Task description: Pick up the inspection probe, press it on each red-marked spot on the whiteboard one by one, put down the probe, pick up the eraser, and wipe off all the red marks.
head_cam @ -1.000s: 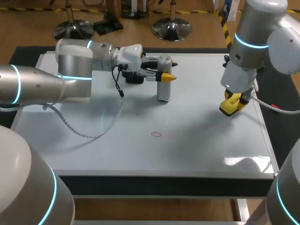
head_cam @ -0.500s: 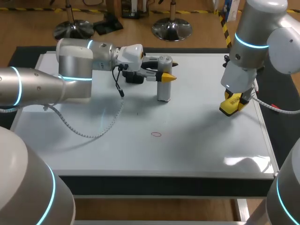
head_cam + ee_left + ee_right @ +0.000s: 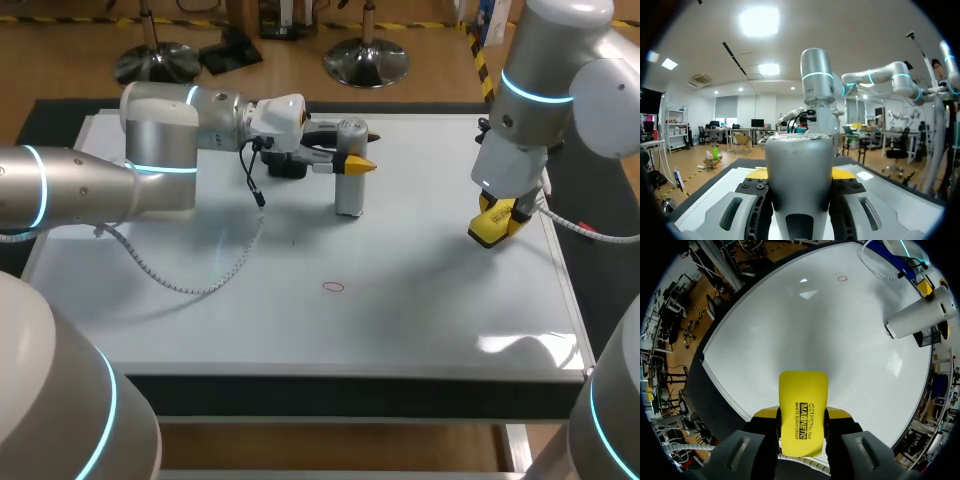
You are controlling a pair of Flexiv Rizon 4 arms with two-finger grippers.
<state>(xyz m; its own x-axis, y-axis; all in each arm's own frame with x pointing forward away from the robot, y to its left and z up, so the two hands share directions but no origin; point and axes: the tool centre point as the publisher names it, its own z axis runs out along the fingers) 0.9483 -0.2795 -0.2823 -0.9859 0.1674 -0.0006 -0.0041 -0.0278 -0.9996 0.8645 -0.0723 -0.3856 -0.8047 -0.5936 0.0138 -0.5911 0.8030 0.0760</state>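
- Grasp: left gripper (image 3: 354, 162) closed on probe (image 3: 349, 195), upright, base seemingly on whiteboard (image 3: 430, 320), far middle.
- Right gripper (image 3: 802, 415) clamped on yellow eraser (image 3: 803, 390), by whiteboard's right edge.
- Red mark (image 3: 333, 287): nearer than probe; best to keep probe vertical, land tip squarely inside ring.

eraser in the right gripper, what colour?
The eraser is bright yellow with black print on its face; it shows best in the right wrist view.

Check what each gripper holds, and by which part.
Left gripper: the probe, gripped around its upper half, standing upright. Right gripper: the yellow eraser, clamped across its long sides.
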